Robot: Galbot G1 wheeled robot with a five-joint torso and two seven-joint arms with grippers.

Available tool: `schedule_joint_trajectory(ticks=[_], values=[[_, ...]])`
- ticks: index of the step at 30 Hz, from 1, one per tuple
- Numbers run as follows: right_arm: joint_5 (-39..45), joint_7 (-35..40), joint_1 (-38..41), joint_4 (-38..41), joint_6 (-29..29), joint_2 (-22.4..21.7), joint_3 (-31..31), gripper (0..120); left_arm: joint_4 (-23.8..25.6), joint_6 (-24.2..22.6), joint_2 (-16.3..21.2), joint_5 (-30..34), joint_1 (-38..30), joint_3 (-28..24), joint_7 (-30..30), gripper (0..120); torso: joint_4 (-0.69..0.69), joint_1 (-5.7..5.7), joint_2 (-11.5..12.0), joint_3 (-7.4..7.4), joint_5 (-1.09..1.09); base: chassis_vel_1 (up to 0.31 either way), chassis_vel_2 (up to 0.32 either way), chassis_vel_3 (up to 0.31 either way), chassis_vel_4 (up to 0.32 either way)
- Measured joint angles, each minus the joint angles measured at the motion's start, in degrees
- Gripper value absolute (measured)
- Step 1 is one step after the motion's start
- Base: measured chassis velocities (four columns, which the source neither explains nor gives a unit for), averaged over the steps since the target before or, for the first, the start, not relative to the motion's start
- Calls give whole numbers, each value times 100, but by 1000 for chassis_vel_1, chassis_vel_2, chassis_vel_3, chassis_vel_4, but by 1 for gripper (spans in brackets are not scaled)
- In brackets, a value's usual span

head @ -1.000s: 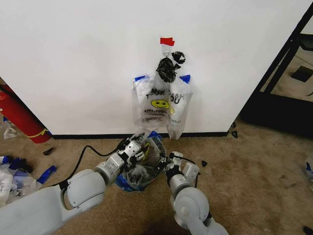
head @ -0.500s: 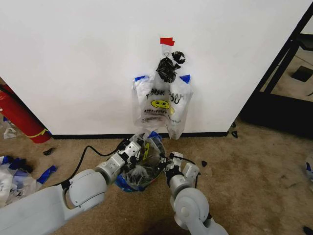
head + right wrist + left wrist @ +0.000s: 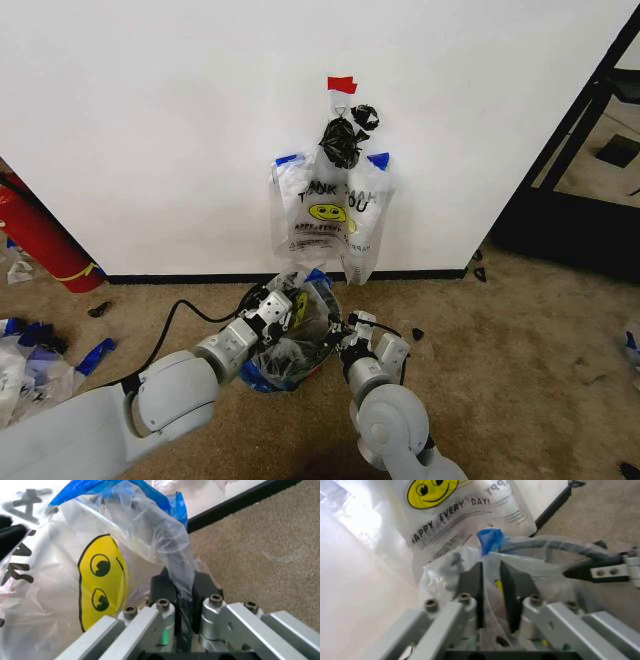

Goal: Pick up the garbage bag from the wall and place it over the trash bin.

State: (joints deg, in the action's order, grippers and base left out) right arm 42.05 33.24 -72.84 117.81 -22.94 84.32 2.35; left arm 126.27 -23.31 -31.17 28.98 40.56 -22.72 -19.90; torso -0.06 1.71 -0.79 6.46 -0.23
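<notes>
At lower centre of the head view, the garbage bag (image 3: 290, 335) drapes over the trash bin (image 3: 262, 375), mouth opened wide. The wrist views reveal both grippers: the right gripper (image 3: 184, 592) pinches its film, the left gripper is slightly open around it.

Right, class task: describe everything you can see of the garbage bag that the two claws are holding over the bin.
The garbage bag is thin, see-through, crinkled plastic with a yellow smiley face, black lettering and blue trim at its edge. It is spread over the black mesh trash bin on the carpet, just below more smiley bags hanging on the wall. The left claw is slightly open around its film on one side and the right claw is shut on it on the other.
</notes>
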Motion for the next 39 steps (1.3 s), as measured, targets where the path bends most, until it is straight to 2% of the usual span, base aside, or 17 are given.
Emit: schedule_joint_trajectory(ticks=[4, 8, 13, 15, 16, 20, 26, 32, 39], values=[[-1, 0, -20, 17, 0, 18, -1, 1, -281, -73, -218, -122, -229, -193, -72, 36, -1, 0, 0, 0, 0, 0, 0, 0, 0], [2, 2, -20, 30, 0, 10, 6, 1, -397, -105, -269, -153, -323, -259, -89, 44, -1, 0, 0, 0, 0, 0, 0, 0, 0], [5, 4, -22, 33, 0, -2, 20, 1, -478, -46, -326, -152, -415, -302, -115, 23, 0, 0, 0, 0, 0, 0, 0, 0, 0], [5, 4, -22, 33, 0, -1, 20, 1, -480, -43, -328, -151, -416, -302, -115, 23, 0, 0, 0, 0, 0, 0, 0, 0, 0], [1, 4, -23, 28, 0, 7, 15, 1, -511, -3, -353, -145, -444, -313, -119, 15, -1, 0, 0, 0, 0, 0, 0, 0, 0], [-7, 39, -24, 18, -2, 17, 7, 1, -552, 47, -393, -73, -460, -332, -144, 0, 0, 0, 0, 0, 0, 0, 0, 0, 0], [-17, 42, -52, 17, -6, 9, 12, 1, -561, 84, -399, -45, -460, -332, -163, 0, 0, 0, 0, 0, 0, 0, 0, 0, 0], [-63, -43, -112, 5, 1, -35, 16, 1, -467, 53, -399, 256, -531, -219, -218, 0, 0, 0, 0, 0, 0, 0, 0, 0, 0], [-166, -229, -221, 31, 46, -125, -15, 1, -800, -2, -439, 544, -784, -104, -240, 0, -1, 0, 0, 0, 0, 0, 0, 0, 0]])
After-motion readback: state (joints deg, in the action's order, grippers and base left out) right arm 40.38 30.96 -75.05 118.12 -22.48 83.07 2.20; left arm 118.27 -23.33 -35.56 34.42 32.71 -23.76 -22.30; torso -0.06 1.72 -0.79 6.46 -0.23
